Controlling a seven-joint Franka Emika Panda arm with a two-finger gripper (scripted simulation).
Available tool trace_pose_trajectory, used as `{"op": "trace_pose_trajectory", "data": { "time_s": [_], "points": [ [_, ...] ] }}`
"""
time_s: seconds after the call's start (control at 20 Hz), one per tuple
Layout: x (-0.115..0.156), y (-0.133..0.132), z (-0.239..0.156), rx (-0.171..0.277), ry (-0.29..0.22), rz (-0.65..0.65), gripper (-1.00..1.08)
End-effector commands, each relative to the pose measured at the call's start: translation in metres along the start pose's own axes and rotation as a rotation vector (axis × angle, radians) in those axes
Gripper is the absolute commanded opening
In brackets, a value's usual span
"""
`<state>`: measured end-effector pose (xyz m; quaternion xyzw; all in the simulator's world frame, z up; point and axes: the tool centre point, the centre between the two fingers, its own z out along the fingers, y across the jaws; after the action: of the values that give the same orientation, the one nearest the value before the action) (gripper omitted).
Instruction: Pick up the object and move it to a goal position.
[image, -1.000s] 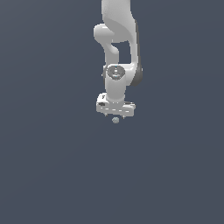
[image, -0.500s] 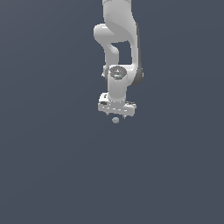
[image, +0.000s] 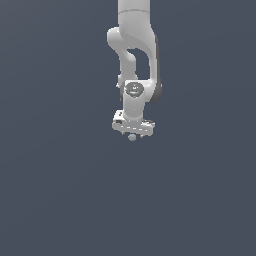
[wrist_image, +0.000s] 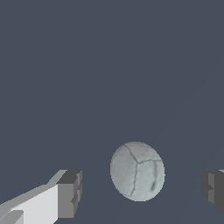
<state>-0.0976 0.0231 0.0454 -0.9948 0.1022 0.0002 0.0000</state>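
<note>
The object, a tiny pale grey-blue ball (image: 132, 138), lies on the dark grey surface directly under the white gripper (image: 133, 133) in the exterior view. In the wrist view the ball (wrist_image: 137, 171) shows seam lines and sits between the two dark finger pads, nearer the midpoint than either pad. One fingertip (wrist_image: 70, 193) and the other fingertip (wrist_image: 213, 191) stand wide apart with gaps to the ball on both sides. The gripper (wrist_image: 141, 192) is open and holds nothing.
The white arm (image: 135, 45) hangs down from the top of the exterior view, with a round dark-grey joint cap (image: 133, 89) above the hand. Plain dark grey ground surrounds the ball.
The gripper has come down a little toward the ball. The ball has stayed in place.
</note>
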Motion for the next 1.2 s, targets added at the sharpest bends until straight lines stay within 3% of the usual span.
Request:
{"op": "trace_pose_trajectory", "data": {
  "time_s": [0.0, 0.35, 0.4, 1.15],
  "points": [
    [-0.001, 0.0, 0.012, 0.0, 0.0, 0.001, 1.0],
    [0.0, 0.0, 0.024, 0.0, 0.0, 0.001, 1.0],
    [0.0, 0.0, 0.024, 0.0, 0.0, 0.001, -1.0],
    [0.0, 0.0, 0.018, 0.0, 0.001, 0.001, -1.0]
  ]
}}
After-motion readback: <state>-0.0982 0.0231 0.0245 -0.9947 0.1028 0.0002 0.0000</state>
